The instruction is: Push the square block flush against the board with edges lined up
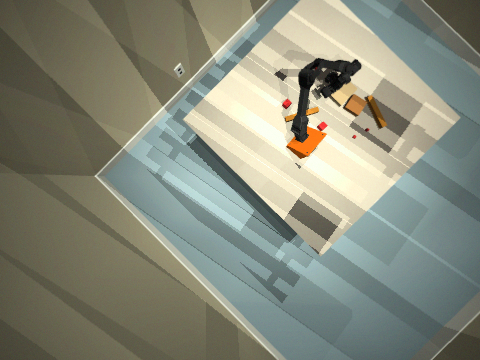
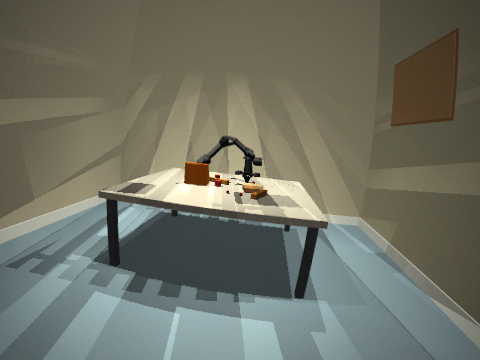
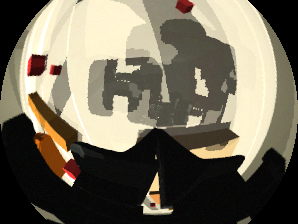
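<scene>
In the top view your black parallel-jaw gripper sits in the upper right of the frame, pinched fully narrow with nothing between its fingers, so it is set up as a pusher, not a grasper. The square tan wooden block lies just to the lower right of it on the pale bench, near but apparently not touching. Between gripper and block is the pale wooden board. A thin strip of bench shows between block and board, so they look close but not yet joined, and the block seems slightly turned relative to the board's long side.

So gripper, board and block line up roughly from upper left to lower right. Judging from that, a push toward the right and a little downward in the frame should close the gap. Watch that the block squares up and one edge ends flush.
</scene>
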You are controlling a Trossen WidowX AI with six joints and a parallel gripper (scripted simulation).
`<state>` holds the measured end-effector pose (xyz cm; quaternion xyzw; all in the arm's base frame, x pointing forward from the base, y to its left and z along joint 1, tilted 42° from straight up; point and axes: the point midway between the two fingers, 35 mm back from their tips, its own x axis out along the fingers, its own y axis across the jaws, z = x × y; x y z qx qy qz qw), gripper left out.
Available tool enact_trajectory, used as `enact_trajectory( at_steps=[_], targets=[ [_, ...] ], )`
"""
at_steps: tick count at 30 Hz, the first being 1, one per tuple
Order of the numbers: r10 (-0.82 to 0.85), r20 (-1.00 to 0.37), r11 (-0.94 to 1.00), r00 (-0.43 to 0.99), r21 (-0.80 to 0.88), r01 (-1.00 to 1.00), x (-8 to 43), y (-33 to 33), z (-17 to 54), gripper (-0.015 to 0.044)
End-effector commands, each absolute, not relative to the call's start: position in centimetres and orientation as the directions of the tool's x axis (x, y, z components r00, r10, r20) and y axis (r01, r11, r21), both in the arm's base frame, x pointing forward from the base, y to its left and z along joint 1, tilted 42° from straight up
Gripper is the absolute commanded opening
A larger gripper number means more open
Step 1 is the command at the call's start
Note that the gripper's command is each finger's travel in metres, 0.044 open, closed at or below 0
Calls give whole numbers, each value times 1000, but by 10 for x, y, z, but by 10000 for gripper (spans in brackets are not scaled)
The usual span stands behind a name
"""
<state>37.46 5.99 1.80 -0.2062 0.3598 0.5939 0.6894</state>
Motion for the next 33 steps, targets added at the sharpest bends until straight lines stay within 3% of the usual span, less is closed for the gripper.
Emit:
enact_trajectory(
  at_steps=[1, 33],
  targets=[
    [666, -746, 206, 21, 156, -966, 372, 56, 8, 0],
    [665, -746, 206, 21, 156, -966, 377, 49, 2, 0]
  ],
)
